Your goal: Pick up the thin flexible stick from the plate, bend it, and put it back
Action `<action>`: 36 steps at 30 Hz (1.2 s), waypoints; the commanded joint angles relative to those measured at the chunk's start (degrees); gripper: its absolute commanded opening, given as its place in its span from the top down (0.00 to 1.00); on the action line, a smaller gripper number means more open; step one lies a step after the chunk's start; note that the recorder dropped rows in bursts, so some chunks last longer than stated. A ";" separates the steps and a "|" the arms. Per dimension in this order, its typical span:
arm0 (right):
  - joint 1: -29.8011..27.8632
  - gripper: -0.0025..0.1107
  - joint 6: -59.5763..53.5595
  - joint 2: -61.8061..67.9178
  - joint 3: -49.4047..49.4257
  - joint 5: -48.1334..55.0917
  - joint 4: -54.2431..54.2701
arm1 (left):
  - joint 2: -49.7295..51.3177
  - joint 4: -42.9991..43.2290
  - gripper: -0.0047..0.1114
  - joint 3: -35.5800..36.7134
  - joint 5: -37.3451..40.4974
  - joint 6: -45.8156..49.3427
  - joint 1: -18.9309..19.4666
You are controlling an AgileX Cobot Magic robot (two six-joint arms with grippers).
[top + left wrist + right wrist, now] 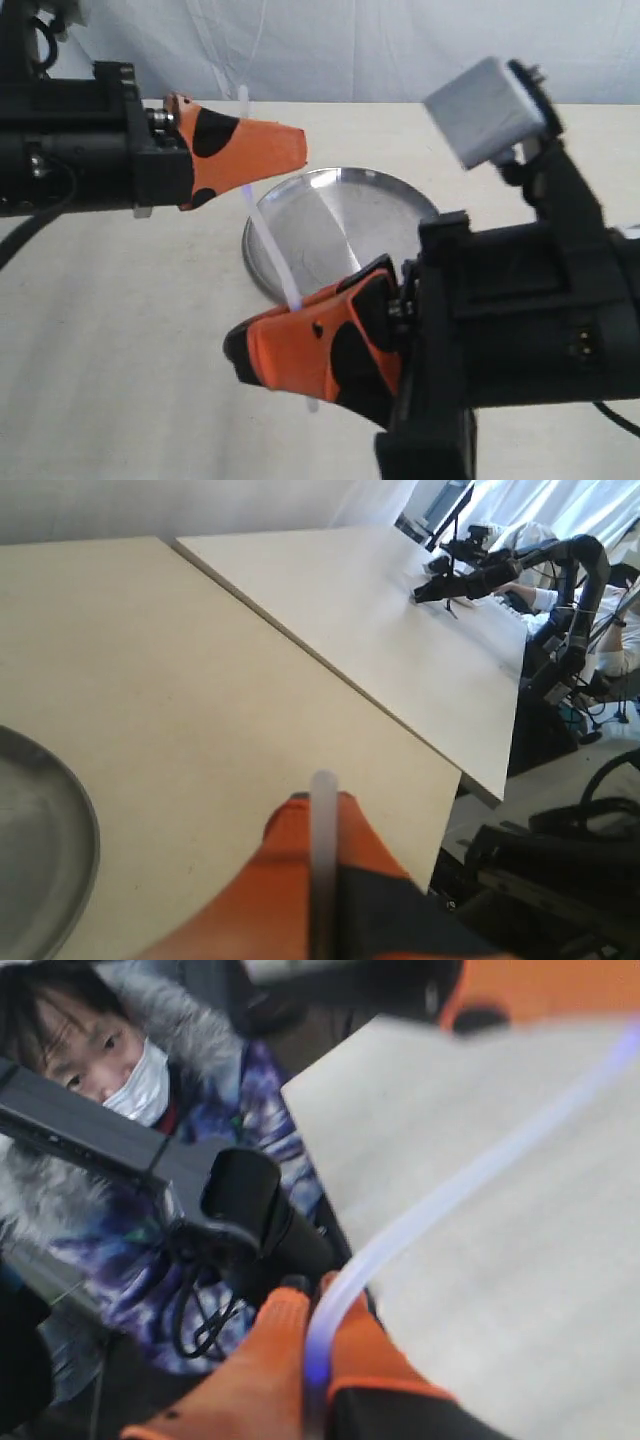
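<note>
The thin flexible stick (268, 238) was off the plate (350, 235), held in the air between both arms and crossing in front of the plate's left part in the exterior view. The left end effector (295, 150) was closed on its upper stretch, a short end poking out above the orange fingers (250, 140). The right end effector (245, 352) was clamped on its lower stretch, a short tail showing beneath. Each wrist view showed the strip pinched between two orange fingers. Its long axis ran steeply from the left grip down to the right grip, only slightly curved between them. The bend looked barely begun, and it would turn on bringing the two grips together along this axis; the plate sat on the surface (120, 330), seemingly within reach of either arm
</note>
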 commanded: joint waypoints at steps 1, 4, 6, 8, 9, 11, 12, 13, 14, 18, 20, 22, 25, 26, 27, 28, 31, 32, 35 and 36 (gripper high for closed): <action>-0.20 0.99 8.46 -0.81 -0.35 -8.31 -8.85 | 1.52 0.39 0.96 -0.59 -3.22 0.45 -5.30; -0.20 0.99 15.08 1.79 -0.35 -4.45 -15.47 | 1.57 -0.26 0.96 -3.49 -3.01 1.17 -7.10; -0.20 0.99 15.64 3.22 -0.35 -1.71 -15.98 | 1.57 -0.34 0.96 -5.28 -2.45 1.75 -7.10; -0.20 0.99 15.10 3.52 -0.35 -0.30 -15.39 | 1.57 -0.08 0.96 -6.39 0.53 1.90 -7.10; -0.20 0.99 14.36 3.52 -0.35 0.17 -14.60 | 1.67 0.50 0.96 -6.69 2.46 1.99 -7.10; -0.20 0.99 12.31 3.00 -0.35 0.42 -11.88 | 2.12 2.19 0.96 -6.67 5.11 3.25 -7.10; -0.20 0.99 11.35 2.65 -0.35 0.42 -10.85 | 2.54 3.10 0.96 -6.57 5.21 3.23 -7.10; -0.20 0.99 10.65 2.30 -0.35 0.29 -10.43 | 3.19 3.75 0.96 -6.35 4.73 3.12 -7.10; -0.20 0.99 10.65 1.85 -0.35 -0.22 -10.21 | 3.93 4.27 0.96 -6.24 3.89 3.00 -7.10; -0.20 0.99 10.65 -0.22 -0.35 -2.04 -10.22 | 6.55 7.04 0.96 -5.08 2.59 2.91 -7.10; -0.20 0.99 10.65 -1.49 -0.35 -2.93 -10.22 | 7.65 8.79 0.96 -4.34 3.90 2.86 -7.10; -0.20 0.99 10.65 -3.56 -0.35 -4.97 -11.49 | 8.34 9.41 0.96 -3.02 4.86 2.86 -7.10; -0.20 0.99 14.60 -5.29 -0.35 -9.60 -18.67 | 8.57 9.32 0.96 -2.66 1.46 1.07 -7.10; -0.20 0.99 20.07 -4.90 -0.35 -10.53 -25.81 | 8.47 5.92 0.96 -2.66 -2.08 1.07 -7.10; -0.20 0.99 24.02 -4.32 -0.35 -10.15 -30.11 | 8.47 3.61 0.96 -2.66 -3.43 1.91 -7.10; -0.20 0.99 31.05 -2.81 -0.35 -8.57 -38.10 | 8.47 1.12 0.96 -3.52 -5.19 2.22 -7.10; -0.20 0.99 35.69 0.87 -0.35 -4.61 -43.93 | 8.47 -0.98 0.96 -7.05 -5.53 3.29 -7.10; -0.20 0.99 35.69 1.76 -0.35 -4.50 -43.93 | 8.47 -1.51 0.96 -7.96 -5.98 3.29 -7.10; -0.20 0.99 35.69 3.71 -0.35 -5.11 -44.40 | 8.47 -3.28 0.96 -9.68 -8.07 3.29 -7.10; -0.20 0.99 35.69 3.85 -0.35 -6.32 -46.16 | 8.47 -3.28 0.96 -9.68 -8.38 3.29 -7.10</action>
